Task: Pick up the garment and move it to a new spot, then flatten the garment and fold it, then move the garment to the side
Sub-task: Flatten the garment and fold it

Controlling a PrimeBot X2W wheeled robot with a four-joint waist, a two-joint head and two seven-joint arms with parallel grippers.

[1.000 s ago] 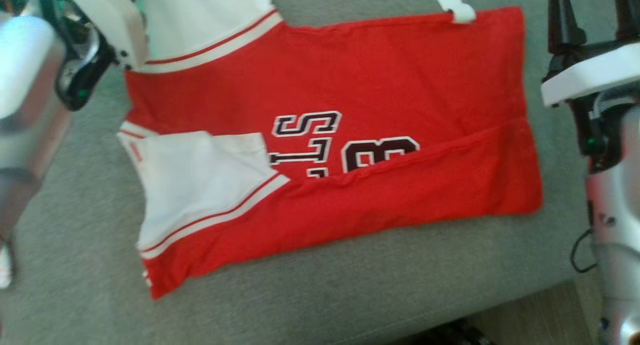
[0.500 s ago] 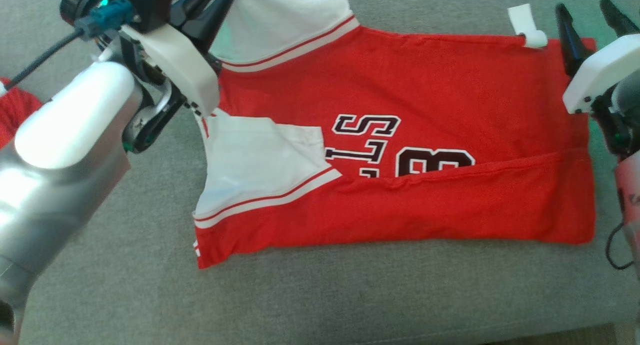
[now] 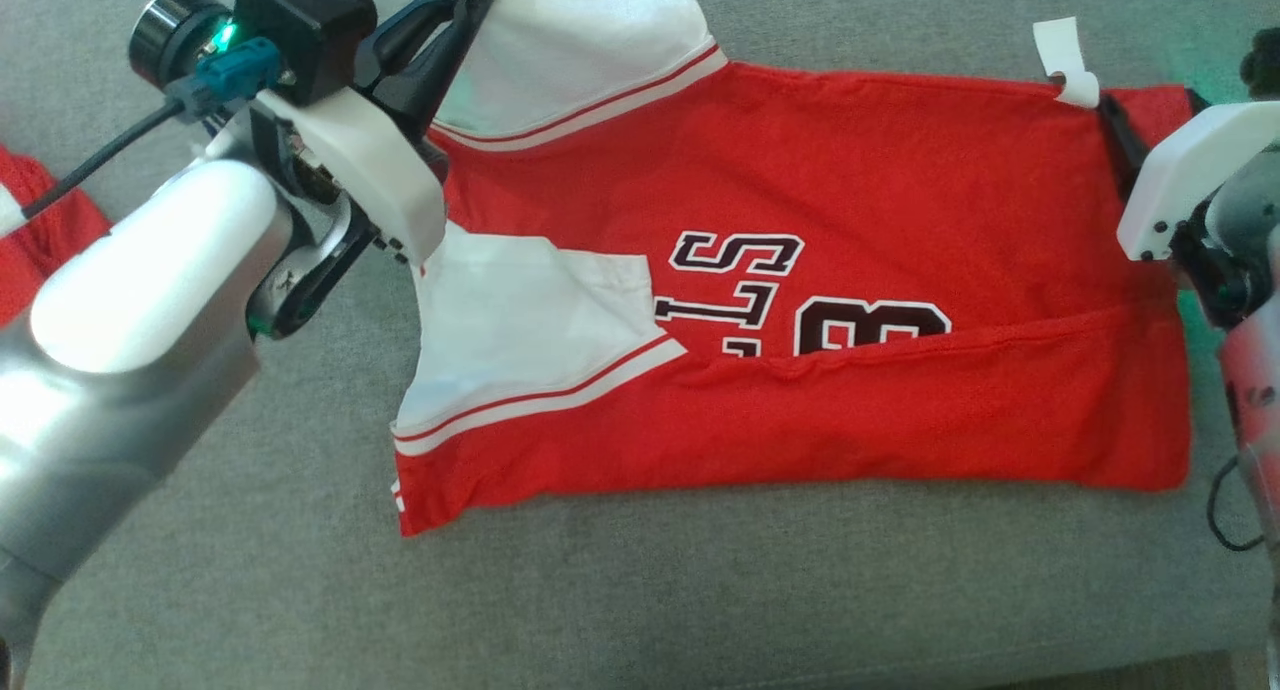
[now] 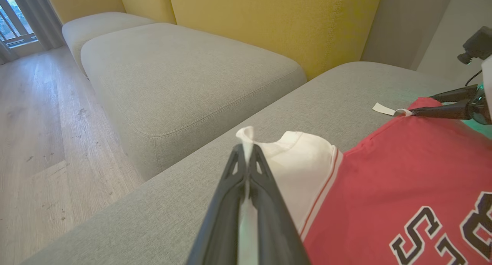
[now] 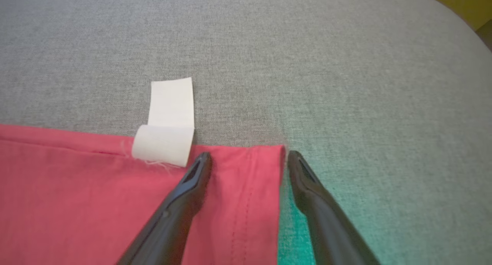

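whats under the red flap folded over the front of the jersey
The flap covers part of the dark lettering and number on the jersey; the rest shows above the fold. What the covered part reads cannot be seen.

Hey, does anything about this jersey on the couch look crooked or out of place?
Yes. The red jersey isn't flat: its near edge is folded up over the black lettering, hiding part of it, and one white sleeve lies tucked across the chest. A white tag sticks out past the far edge.
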